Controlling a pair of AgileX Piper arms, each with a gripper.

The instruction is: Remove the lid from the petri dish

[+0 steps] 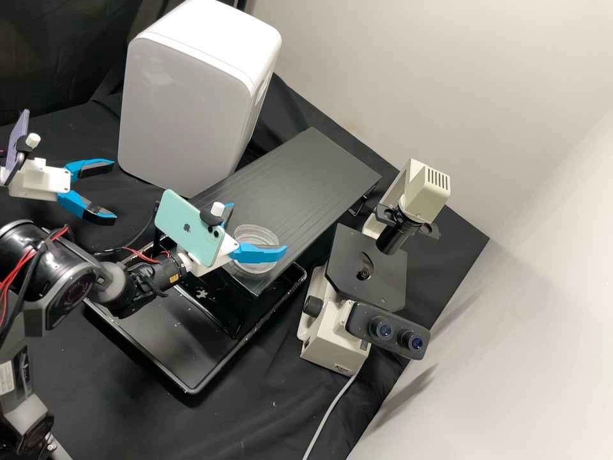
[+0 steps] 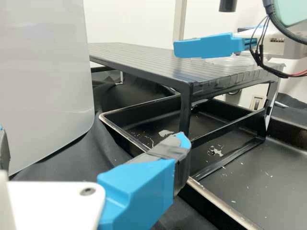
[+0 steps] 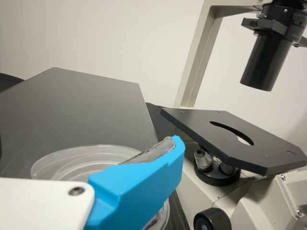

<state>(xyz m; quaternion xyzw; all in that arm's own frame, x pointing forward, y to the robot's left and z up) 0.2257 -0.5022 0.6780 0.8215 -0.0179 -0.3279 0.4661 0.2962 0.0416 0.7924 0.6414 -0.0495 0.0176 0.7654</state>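
Observation:
A clear petri dish (image 1: pixel 254 232) with its lid on stands at the near corner of the black raised shelf (image 1: pixel 294 179). My right gripper (image 1: pixel 260 239) is open at the dish. One blue finger (image 1: pixel 258 253) lies along the dish's near rim, and the other is mostly hidden behind the phone mounted on the wrist. In the right wrist view that finger (image 3: pixel 139 187) overlaps the dish (image 3: pixel 81 160). My left gripper (image 1: pixel 110 190) hangs open and empty at the far left, well away from the dish, with both fingers (image 2: pixel 144 187) over the black cloth.
A tall white box-shaped appliance (image 1: pixel 198 89) stands behind the shelf. A microscope (image 1: pixel 370 287) with a black stage (image 3: pixel 230 139) sits close to the right of the dish. Under the shelf lies a black tray (image 1: pixel 191 345) with white flecks.

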